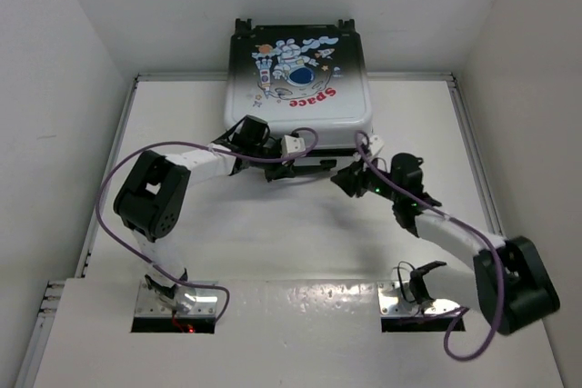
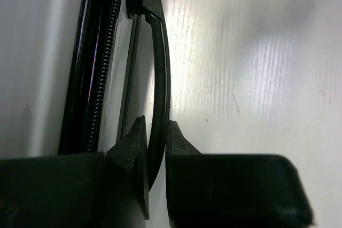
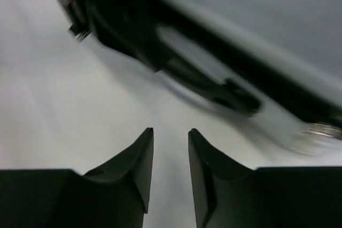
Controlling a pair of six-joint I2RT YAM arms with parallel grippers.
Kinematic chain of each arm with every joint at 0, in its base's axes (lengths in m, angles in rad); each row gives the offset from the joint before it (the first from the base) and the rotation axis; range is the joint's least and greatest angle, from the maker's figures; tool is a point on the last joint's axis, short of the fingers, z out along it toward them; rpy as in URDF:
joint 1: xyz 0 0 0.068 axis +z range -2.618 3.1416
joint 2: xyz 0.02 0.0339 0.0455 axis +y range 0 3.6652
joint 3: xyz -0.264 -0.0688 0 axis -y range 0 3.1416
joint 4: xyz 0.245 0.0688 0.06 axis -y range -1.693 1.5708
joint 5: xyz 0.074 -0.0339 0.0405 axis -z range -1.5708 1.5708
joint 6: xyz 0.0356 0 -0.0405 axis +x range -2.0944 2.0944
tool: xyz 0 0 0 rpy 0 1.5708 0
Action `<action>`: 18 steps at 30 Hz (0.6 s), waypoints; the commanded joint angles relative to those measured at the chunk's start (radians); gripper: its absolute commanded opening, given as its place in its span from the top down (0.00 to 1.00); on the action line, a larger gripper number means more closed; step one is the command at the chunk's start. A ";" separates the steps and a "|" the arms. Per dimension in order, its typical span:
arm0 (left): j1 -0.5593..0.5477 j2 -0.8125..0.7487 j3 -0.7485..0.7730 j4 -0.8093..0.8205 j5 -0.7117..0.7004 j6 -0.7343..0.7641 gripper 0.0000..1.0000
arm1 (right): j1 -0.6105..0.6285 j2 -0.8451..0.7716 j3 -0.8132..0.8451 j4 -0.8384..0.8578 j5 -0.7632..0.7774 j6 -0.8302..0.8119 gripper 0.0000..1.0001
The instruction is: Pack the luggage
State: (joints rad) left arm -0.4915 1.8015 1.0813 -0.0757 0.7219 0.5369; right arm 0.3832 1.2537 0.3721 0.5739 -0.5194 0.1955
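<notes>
The luggage (image 1: 300, 79) lies flat and closed at the back middle of the table, its astronaut picture and red "Space" lettering facing up. Its black handle (image 2: 160, 52) runs along the near side beside the zipper edge (image 2: 101, 52). My left gripper (image 1: 280, 172) is shut on that handle, whose thin bar is pinched between the fingertips (image 2: 156, 132). My right gripper (image 1: 350, 181) hovers just right of it, close to the suitcase's near edge. In the right wrist view its jaws (image 3: 171, 132) stand a little apart with only table between them, and the handle (image 3: 214, 86) is blurred ahead.
White walls close in the table on the left, back and right. The table surface (image 1: 300, 243) stretches between the suitcase and the arm bases. Purple cables (image 1: 118, 224) loop off both arms.
</notes>
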 commanded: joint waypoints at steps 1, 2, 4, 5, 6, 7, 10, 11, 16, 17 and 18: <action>-0.010 -0.031 -0.055 -0.147 0.155 -0.160 1.00 | -0.069 -0.194 -0.004 -0.114 0.053 -0.013 0.67; -0.010 -0.022 -0.055 -0.147 0.155 -0.160 1.00 | -0.081 -0.215 -0.019 -0.135 0.088 -0.028 0.63; -0.010 -0.013 -0.055 -0.147 0.145 -0.169 1.00 | -0.076 -0.264 -0.045 -0.209 0.181 -0.050 0.56; -0.010 -0.013 -0.055 -0.147 0.145 -0.169 1.00 | -0.066 -0.264 -0.050 -0.223 0.202 -0.050 0.56; -0.010 -0.013 -0.055 -0.138 0.133 -0.178 1.00 | -0.063 -0.261 -0.059 -0.221 0.220 -0.047 0.56; -0.010 -0.013 -0.044 -0.138 0.132 -0.178 1.00 | -0.058 -0.246 -0.059 -0.215 0.263 -0.035 0.56; -0.010 -0.002 -0.034 -0.138 0.120 -0.189 1.00 | -0.029 -0.145 -0.035 -0.195 0.362 0.008 0.53; -0.010 -0.002 -0.024 -0.138 0.111 -0.189 1.00 | -0.024 -0.129 -0.027 -0.186 0.372 0.021 0.52; -0.010 -0.002 -0.024 -0.138 0.102 -0.189 1.00 | -0.037 -0.005 -0.002 -0.071 0.427 0.058 0.52; -0.010 -0.002 -0.024 -0.138 0.102 -0.189 1.00 | -0.040 0.015 0.007 -0.053 0.424 0.056 0.53; -0.010 -0.002 -0.035 -0.138 0.102 -0.189 1.00 | -0.049 0.018 0.007 -0.037 0.423 0.059 0.53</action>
State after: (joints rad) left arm -0.4911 1.7966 1.0706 -0.0612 0.7238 0.5171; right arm 0.3477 1.2625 0.3332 0.4232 -0.1463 0.2241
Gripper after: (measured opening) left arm 0.108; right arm 0.472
